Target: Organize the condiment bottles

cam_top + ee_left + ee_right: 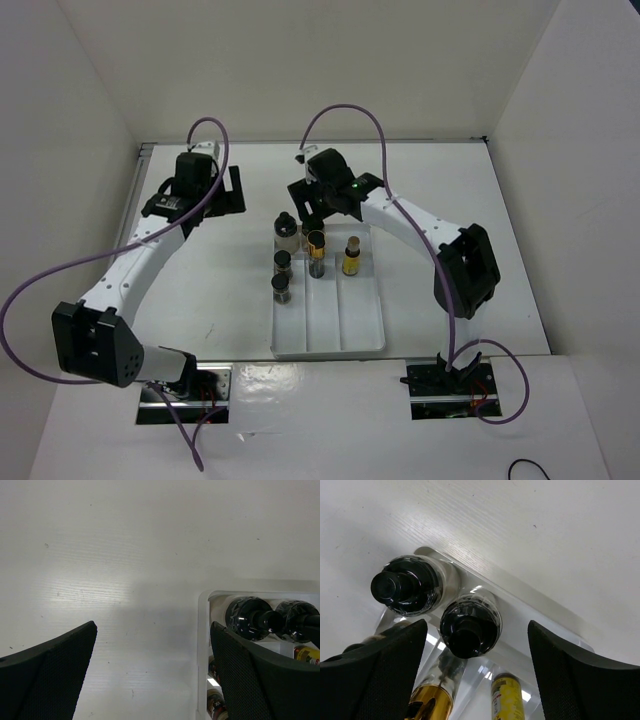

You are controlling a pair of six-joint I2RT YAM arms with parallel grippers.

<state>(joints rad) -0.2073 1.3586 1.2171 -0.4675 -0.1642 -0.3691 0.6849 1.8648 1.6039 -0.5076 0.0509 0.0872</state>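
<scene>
All six condiment bottles stand in the white tray (pixel 350 320). Two short dark jars (pixel 282 275) sit in the left lane in front of a clear black-capped jar (pixel 286 229). The second clear jar (pixel 470 622) stands beside it, right under my right gripper (pixel 320 203), which is open and empty above it. The cork-topped yellow bottle (pixel 316 253) is in the right lane and the black-capped yellow bottle (pixel 351 256) in the middle lane. My left gripper (pixel 213 188) is open and empty over bare table, left of the tray. The left wrist view shows both clear jars (pixel 247 617) past its right finger (pixel 265 680).
White walls enclose the table on the left, back and right. The near half of the tray (pixel 545 610) holds nothing. Purple cables loop from both arms. The tray's left rim (pixel 202 645) lies just inside my left gripper's right finger.
</scene>
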